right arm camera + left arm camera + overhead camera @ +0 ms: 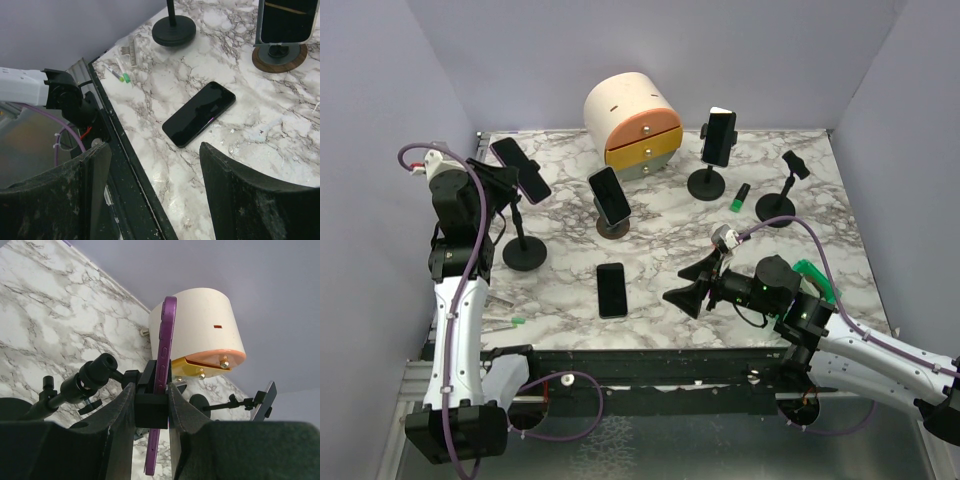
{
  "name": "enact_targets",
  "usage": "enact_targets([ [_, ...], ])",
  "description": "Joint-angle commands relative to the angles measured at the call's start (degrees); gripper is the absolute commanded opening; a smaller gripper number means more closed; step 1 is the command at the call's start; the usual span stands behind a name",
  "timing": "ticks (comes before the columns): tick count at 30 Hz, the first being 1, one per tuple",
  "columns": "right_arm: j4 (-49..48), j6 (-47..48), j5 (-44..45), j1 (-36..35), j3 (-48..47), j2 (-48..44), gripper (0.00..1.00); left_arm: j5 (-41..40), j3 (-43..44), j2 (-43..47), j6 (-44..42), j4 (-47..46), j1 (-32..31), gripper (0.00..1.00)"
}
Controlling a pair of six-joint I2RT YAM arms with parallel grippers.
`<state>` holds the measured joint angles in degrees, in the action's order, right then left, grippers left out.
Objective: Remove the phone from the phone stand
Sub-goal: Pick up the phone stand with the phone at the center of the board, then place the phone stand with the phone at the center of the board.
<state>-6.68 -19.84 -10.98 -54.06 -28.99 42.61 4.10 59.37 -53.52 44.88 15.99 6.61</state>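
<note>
Left gripper up close: fingers pinched in on the purple phone and its black clamp. The phone is edge-on and seated on the stand at the table's 9 o'clock. Right gripper hangs at 5 o'clock, jaws spread wide, holding nothing. A flat phone lies just beyond it. Drawers sit at 12.

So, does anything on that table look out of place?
One black phone lies flat on the marble table while three others sit in stands, and the right-hand stand holds nothing. A green marker lies loose beside it. Nothing looks spilled or broken.
</note>
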Motion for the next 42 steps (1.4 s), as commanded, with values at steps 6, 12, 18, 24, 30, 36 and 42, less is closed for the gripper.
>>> enact_targets([
  [6, 2.2, 0.6, 0.6, -0.4, -2.6, -0.3, 0.77, 3.4, 6.4, 2.5, 0.0, -6.0, -1.6, 0.00],
  [12, 4.4, 1.5, 1.4, -0.4, -4.5, -1.3, 0.76, 8.0, 8.6, 3.3, 1.8, -6.3, -3.3, 0.00],
  [18, 10.6, 4.6, 3.7, -0.4, -9.3, -3.5, 0.76, 13.3, 8.9, 4.8, 4.2, -7.9, -5.7, 0.00],
  [24, 16.7, 7.6, 6.4, -0.4, -14.2, -7.1, 0.76, 18.3, 5.3, 6.1, 9.8, -13.6, -8.1, 0.00],
  [30, 22.2, 9.7, 9.3, -0.4, -18.2, -10.2, 0.77, 20.0, 3.6, 6.4, 13.5, -16.9, -10.7, 0.00],
  [36, 24.5, 10.9, 13.0, -0.4, -18.9, -12.7, 0.77, 20.2, 0.9, 6.0, 16.0, -20.7, -14.5, 0.00],
  [42, 25.4, 11.1, 14.5, -0.4, -19.3, -13.9, 0.77, 17.5, -1.4, 2.6, 16.7, -26.7, -23.6, 0.00],
])
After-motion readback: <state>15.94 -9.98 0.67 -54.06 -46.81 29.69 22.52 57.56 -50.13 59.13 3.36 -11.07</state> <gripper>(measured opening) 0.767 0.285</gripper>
